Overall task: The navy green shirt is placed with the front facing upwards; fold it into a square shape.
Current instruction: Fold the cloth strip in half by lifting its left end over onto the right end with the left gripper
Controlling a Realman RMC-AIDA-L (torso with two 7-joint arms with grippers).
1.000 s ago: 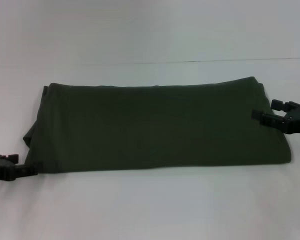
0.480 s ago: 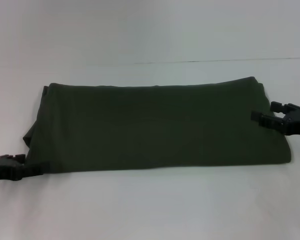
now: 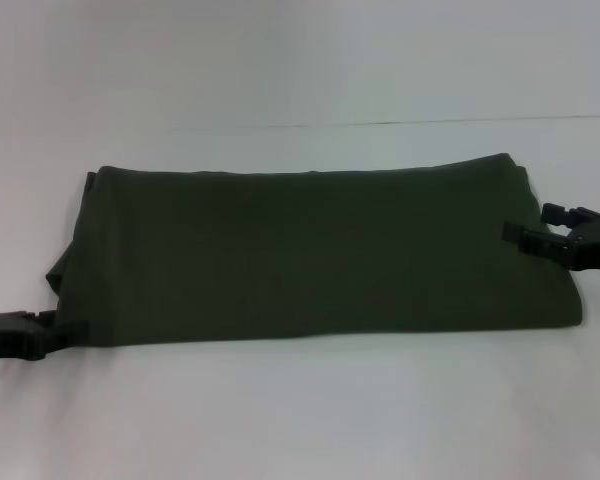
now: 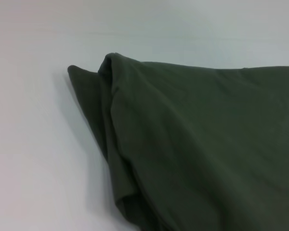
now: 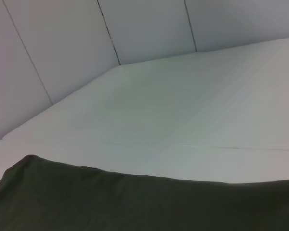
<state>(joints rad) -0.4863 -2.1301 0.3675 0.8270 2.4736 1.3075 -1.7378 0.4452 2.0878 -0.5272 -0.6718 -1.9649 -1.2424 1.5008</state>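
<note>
Navy green shirt [image 3: 320,250] folded into long band on white table [image 3: 300,410]. Left gripper [image 3: 65,330] at its near-left corner, grip unreadable. Right gripper [image 3: 525,225] spread at its right edge.

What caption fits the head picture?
Folded navy green shirt on a white table, left gripper and right gripper at its ends.

Navy green shirt [image 5: 135,204] fills near edge; white table [image 5: 192,115] beyond, panelled wall [image 5: 62,43] behind.

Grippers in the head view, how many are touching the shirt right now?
2. The left gripper is at the navy green shirt's near left corner; the right gripper is at its right edge. Actual contact is hard to confirm.
</note>
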